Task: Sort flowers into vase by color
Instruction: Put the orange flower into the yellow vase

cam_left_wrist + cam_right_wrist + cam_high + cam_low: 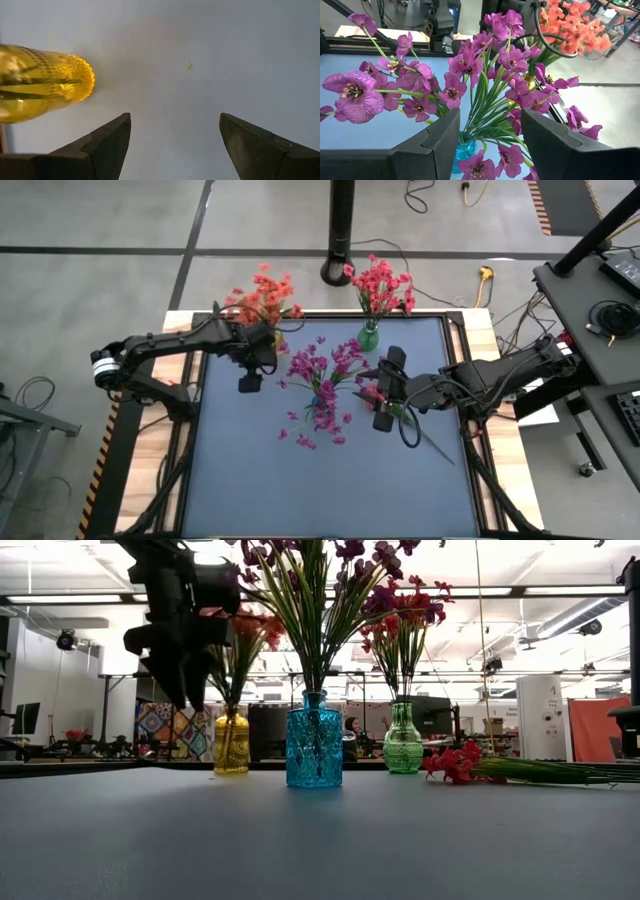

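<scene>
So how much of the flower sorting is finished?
Mostly done: orange flowers fill the yellow vase, purple flowers the blue vase, red ones the green vase. Nothing is in hand: the left gripper and right gripper are open. One red sprig lies on the table.

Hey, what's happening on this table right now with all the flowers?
Two robot arms are sorting flowers by color. Orange ones fill the yellow vase, purple the blue vase, red the green vase. One red sprig lies on the table. The left end effector hovers open and empty beside the yellow vase; the right end effector, open, faces the purple bouquet.
</scene>
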Available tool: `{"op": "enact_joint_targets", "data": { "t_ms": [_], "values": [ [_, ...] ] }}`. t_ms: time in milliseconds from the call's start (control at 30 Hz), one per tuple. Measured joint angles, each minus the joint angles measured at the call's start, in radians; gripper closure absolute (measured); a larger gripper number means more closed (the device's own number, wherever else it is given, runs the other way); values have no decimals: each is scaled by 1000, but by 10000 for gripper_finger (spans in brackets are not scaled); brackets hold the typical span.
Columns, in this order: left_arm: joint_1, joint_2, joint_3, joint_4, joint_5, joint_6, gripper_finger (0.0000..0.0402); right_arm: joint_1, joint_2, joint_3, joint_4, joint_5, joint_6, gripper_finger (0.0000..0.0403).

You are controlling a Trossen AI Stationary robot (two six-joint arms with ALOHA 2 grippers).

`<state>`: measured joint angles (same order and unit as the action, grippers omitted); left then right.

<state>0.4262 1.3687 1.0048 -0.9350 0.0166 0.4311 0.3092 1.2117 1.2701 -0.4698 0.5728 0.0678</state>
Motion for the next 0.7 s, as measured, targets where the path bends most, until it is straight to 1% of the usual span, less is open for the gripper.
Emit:
{"op": "enact_joint_targets", "data": {
  "t_ms": [167, 600, 700],
  "values": [
    [-12, -2, 35, -46, -8, 1, 116, 0, 0, 0, -1, 0, -1, 199],
    [-13, -8, 112, -55, -7, 59, 116, 0, 0, 0, -8, 0, 0, 199],
    [-14, -9, 126, -89, -6, 59, 116, 0, 0, 0, -13, 0, 0, 199]
  ]
}}
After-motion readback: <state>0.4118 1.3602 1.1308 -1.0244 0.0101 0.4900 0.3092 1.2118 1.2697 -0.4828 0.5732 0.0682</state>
